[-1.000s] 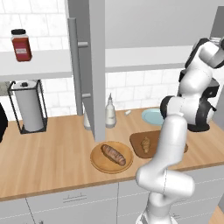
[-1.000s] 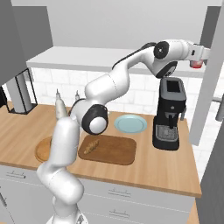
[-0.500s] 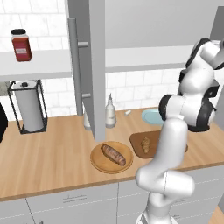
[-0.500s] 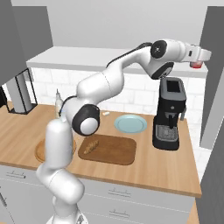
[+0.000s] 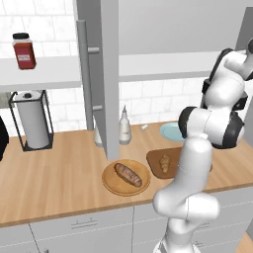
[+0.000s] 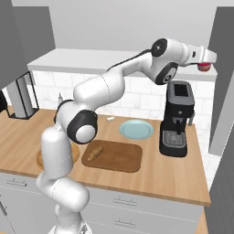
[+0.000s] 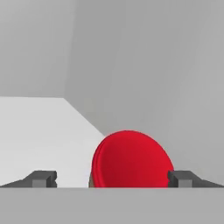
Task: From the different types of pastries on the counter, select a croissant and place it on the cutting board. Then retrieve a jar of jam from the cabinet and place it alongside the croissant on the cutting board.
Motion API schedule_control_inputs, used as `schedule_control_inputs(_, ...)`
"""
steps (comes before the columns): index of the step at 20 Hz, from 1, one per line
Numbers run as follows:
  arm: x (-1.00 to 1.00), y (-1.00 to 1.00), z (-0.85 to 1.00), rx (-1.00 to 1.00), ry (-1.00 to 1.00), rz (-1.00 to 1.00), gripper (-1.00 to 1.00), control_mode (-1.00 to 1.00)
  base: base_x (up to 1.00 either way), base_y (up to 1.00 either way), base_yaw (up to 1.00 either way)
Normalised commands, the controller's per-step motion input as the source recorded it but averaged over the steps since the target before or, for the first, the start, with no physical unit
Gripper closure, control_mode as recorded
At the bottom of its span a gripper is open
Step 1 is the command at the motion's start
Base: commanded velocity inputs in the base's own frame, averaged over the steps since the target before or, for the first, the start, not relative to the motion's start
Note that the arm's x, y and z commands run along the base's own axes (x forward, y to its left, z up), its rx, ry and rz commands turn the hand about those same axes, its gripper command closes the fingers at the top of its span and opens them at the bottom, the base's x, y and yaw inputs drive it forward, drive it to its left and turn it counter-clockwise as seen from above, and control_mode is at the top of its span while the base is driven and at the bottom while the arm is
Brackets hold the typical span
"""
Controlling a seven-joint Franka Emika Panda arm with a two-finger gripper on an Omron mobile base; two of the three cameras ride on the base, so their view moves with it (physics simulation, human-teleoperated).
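The gripper [image 7: 111,178] is fully open at the white shelf [image 6: 91,60] of the cabinet [image 6: 224,77], far right, above the coffee machine [image 6: 177,119]; its 2 fingertips [image 7: 43,178] flank the red-topped jar of jam [image 7: 131,159] without gripping it; the jar stands on the shelf; the croissant [image 6: 94,152] lies at the left end of the cutting board [image 6: 119,156] on the counter [image 6: 151,176].

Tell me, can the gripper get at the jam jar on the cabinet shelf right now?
Probably yes. The gripper is at the jar of jam, jaws wide open with the red top between the fingertips, and nothing on the white shelf blocks it.
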Motion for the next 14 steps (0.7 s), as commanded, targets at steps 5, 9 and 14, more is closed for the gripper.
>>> schedule_control_inputs(5, 0.22, -0.05, -0.09, 0.1, 0.12, 0.0, -1.0, -1.0, 0.0, 0.0, 0.0)
schedule_control_inputs(9, -0.03, -0.16, -0.18, 0.05, 0.01, 0.0, -1.0, -1.0, 0.0, 0.0, 0.0)
schedule_control_inputs(14, -0.39, -0.32, -0.32, 0.08, -0.11, -0.01, 1.0, -1.0, 0.0, 0.0, 0.0)
